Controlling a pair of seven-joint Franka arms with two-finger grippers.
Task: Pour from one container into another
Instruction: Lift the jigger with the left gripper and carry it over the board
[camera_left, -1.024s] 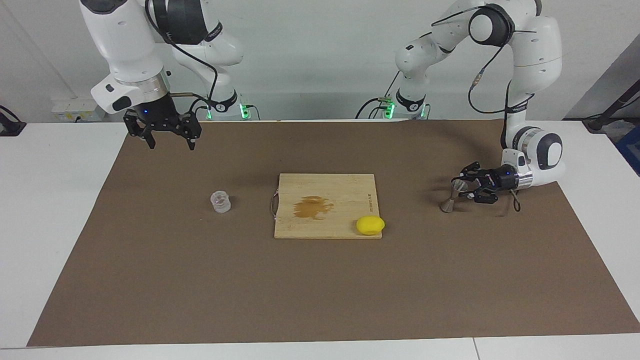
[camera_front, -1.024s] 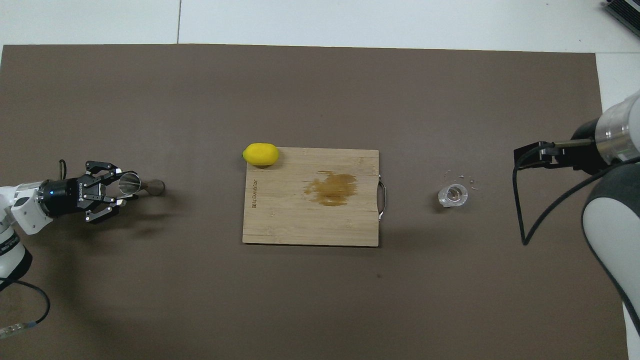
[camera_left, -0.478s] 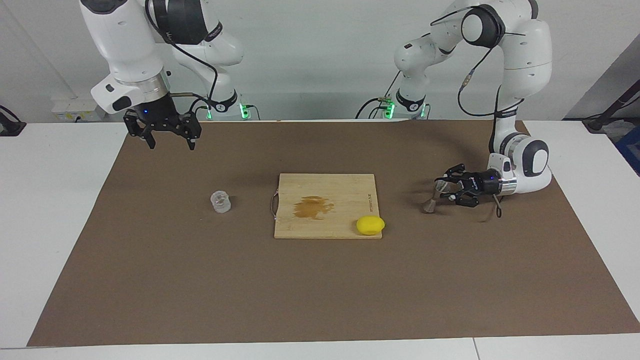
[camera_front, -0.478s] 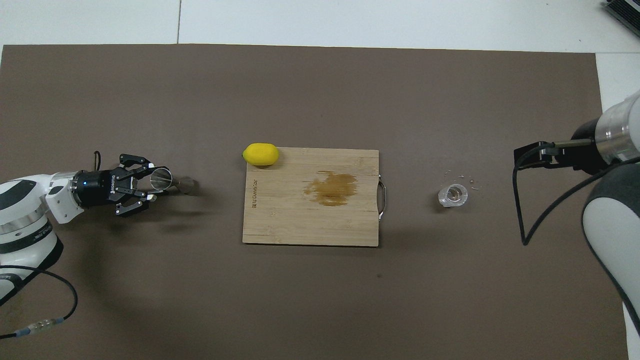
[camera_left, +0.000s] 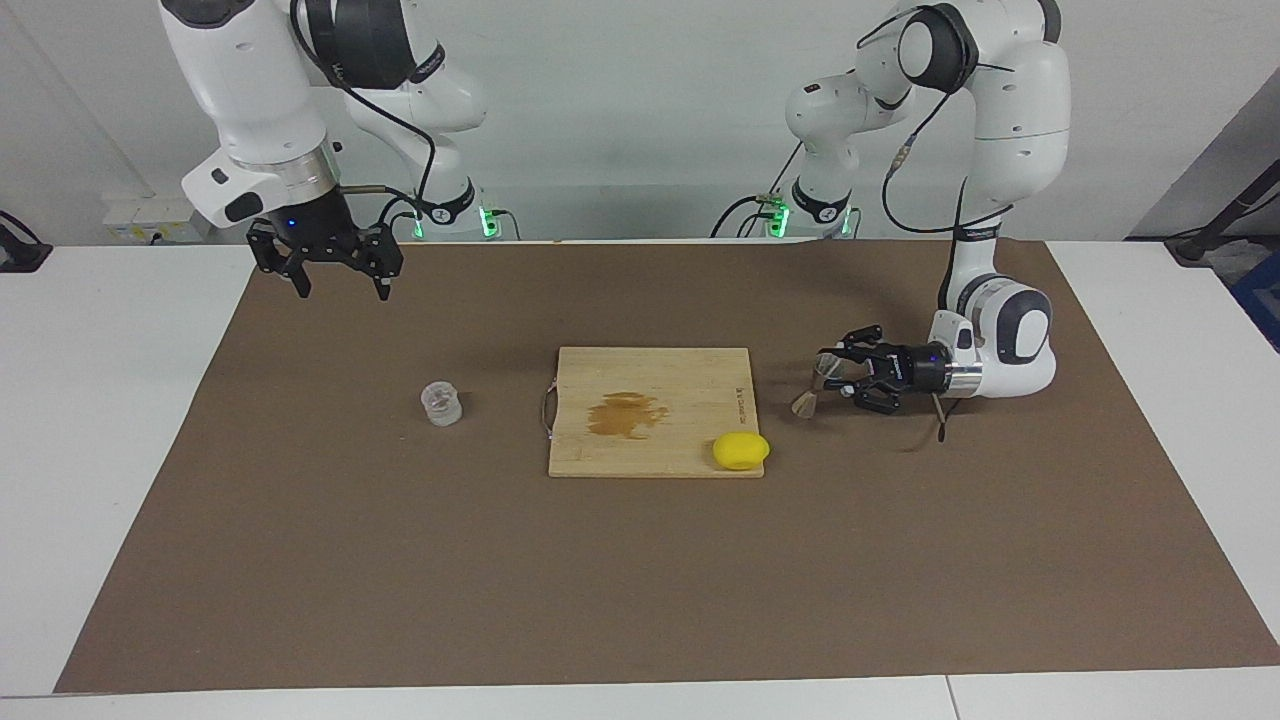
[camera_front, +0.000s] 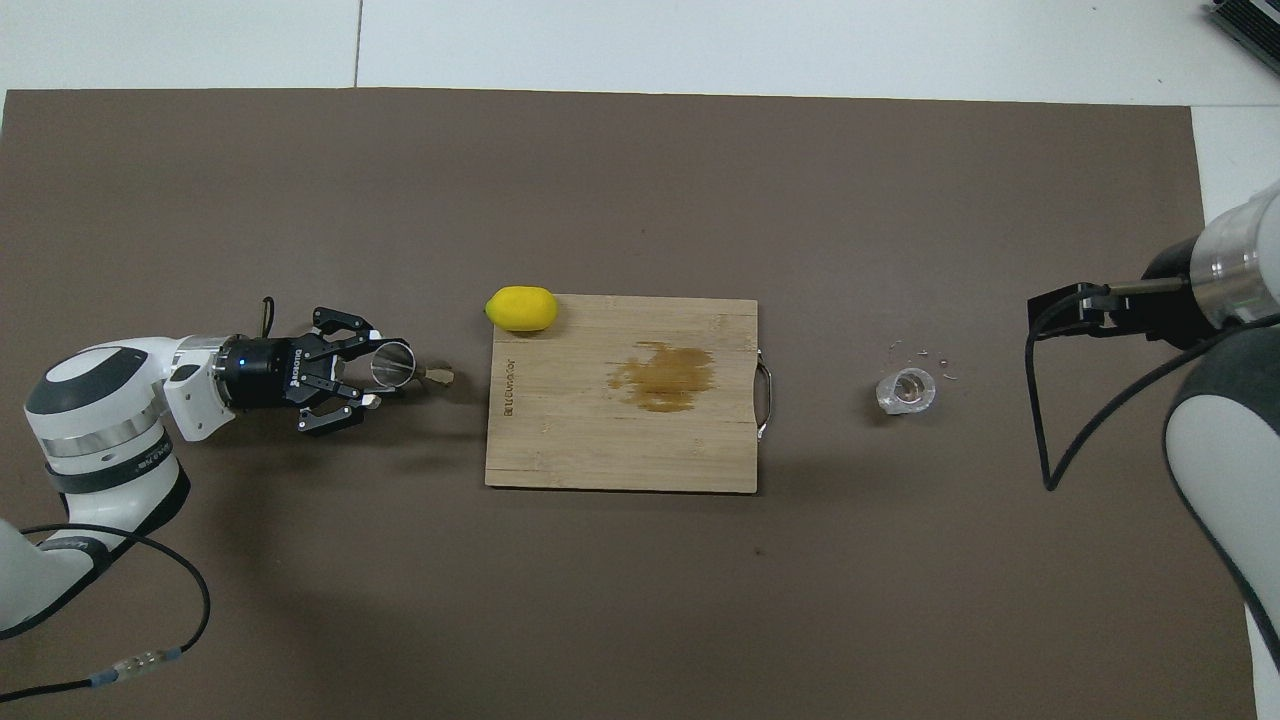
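1. Grippers first: the left gripper (camera_left: 838, 376) sat right of centre in the facing view, its fingers pinched on the metal jigger (camera_left: 812, 390), which it held tilted just above the brown mat (camera_left: 640, 580).
2. Seen from overhead, the jigger (camera_front: 400, 366) lay at centre left, just beside the wooden cutting board (camera_front: 620, 440).
3. The right gripper (camera_left: 340, 283) hung at upper left of the facing view, fingers spread and holding nothing.
4. The clear glass cup (camera_left: 441, 404) stood upright on the mat, left of the board in the facing view.
5. A lemon (camera_left: 741, 450) rested at the board's lower right corner there.
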